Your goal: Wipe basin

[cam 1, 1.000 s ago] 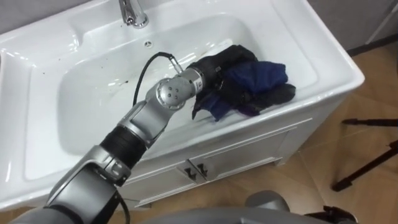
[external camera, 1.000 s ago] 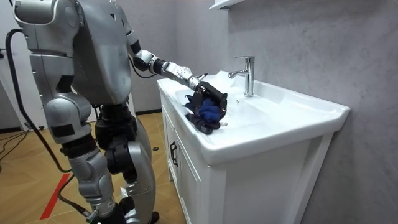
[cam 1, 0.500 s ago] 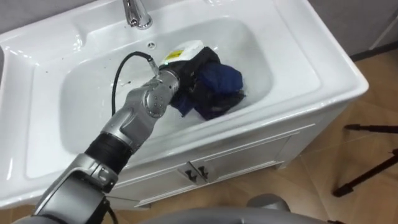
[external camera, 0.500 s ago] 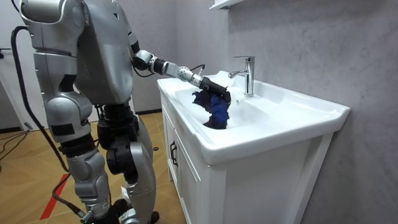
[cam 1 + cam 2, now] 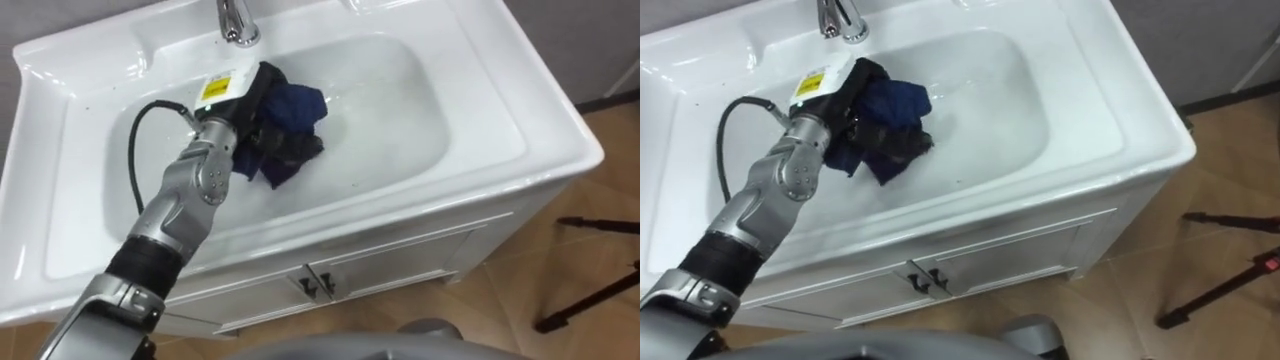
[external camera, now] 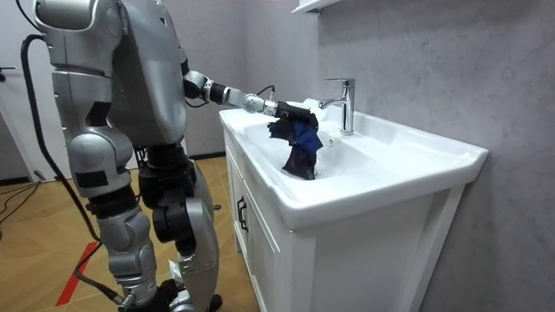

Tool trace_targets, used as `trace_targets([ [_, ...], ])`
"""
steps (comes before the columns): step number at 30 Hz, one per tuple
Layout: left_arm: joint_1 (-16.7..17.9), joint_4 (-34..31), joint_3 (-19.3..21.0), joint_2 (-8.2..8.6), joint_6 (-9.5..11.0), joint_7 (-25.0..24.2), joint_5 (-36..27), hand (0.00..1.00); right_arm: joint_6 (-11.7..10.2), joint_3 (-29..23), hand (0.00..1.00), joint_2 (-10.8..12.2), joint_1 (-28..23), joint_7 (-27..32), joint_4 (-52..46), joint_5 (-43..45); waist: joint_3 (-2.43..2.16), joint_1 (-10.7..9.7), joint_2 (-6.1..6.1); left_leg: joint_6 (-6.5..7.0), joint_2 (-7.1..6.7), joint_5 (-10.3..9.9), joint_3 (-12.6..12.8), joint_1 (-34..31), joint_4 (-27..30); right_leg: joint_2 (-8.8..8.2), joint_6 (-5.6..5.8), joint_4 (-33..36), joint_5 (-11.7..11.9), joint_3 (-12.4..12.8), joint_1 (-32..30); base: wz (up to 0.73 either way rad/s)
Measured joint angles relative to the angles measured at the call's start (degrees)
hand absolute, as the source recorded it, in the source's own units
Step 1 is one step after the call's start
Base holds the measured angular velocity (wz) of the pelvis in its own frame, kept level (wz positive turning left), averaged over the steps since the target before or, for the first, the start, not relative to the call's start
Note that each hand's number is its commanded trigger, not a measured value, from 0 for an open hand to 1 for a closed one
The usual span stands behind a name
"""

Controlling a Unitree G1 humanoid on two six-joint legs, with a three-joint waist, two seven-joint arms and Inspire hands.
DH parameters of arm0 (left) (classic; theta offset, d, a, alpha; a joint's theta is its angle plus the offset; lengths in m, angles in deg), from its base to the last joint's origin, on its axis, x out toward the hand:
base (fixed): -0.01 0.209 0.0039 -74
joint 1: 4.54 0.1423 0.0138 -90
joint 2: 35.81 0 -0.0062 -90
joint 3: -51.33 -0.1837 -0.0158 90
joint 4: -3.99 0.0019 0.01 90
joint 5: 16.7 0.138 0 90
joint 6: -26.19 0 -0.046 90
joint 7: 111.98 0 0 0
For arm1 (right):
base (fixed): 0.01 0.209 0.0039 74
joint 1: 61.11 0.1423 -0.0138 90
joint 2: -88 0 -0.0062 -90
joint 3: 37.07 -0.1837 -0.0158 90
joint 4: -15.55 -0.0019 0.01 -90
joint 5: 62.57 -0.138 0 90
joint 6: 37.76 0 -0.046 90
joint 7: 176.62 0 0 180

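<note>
Here, left hand (image 5: 250, 93) clutches, apparently firmly, a bunched dark cloth (image 5: 295, 112) in the basin (image 5: 410, 120) near the faucet (image 5: 236, 18); trailing folds could snag the faucet, pulling cloth free.

We find no readable text or numbers. One marking: a white tag (image 5: 217, 88) with a yellow patch on the back of the left hand (image 5: 236, 104), near the basin's (image 5: 545, 130) back edge; its print is too small to read.
</note>
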Motion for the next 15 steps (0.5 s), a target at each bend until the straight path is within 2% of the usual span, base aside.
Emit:
trace_targets([
  [2, 1.4, 0.0, 1.0, -0.02, -0.8, 0.0, 2.7, 1.00, 0.7, -0.6, 0.00, 0.2, 0.3, 0.0, 0.1, 1.3, -0.16, 0.3, 0.29, -0.03, 0.05, 0.0, -0.1, 0.0, 0.2, 0.06, -0.02, -0.1, 0.0, 0.0, 0.0, 0.00],
  [5, 1.7, 0.0, 2.1, -0.01, -1.3, 0.0, 3.6, 1.00, 0.9, -1.1, 0.00, 0.5, 0.8, 0.4, -0.1, 1.4, -0.09, 1.6, 0.27, -0.07, 0.10, 0.0, -0.2, 0.0, 0.2, 0.08, -0.04, -0.1, 0.0, 0.0, 0.0, 0.00],
  [8, 2.1, 0.0, 3.8, -0.01, -1.3, 0.0, 3.6, 1.00, 0.9, -1.8, 0.00, 1.1, 0.8, 0.7, 0.1, 1.4, 0.24, 1.9, -0.17, -0.12, 0.06, 0.0, -0.2, 0.8, 0.0, 0.06, -0.02, -0.3, 0.0, 0.1, 0.8, 0.02],
  [12, 2.7, -0.1, 7.4, -0.03, -1.2, 0.4, 3.3, 1.00, 0.6, -2.8, 0.00, 1.3, 1.0, 1.0, -0.1, 1.5, 0.30, 1.9, 0.02, -0.35, 0.07, -0.2, -0.8, 0.8, -0.1, 0.28, 0.03, -0.9, 0.2, 0.0, 1.3, 0.03],
  [15, 3.1, -0.2, 9.9, 0.04, -1.2, 2.9, 3.3, 1.00, 0.6, -3.0, 0.00, 1.3, 0.0, 2.2, -0.3, 1.7, 0.27, 2.0, 0.07, -0.39, 0.00, -0.2, -1.4, 0.8, -0.1, 0.41, -0.01, -1.0, 0.2, 0.0, 1.4, 0.04],
])
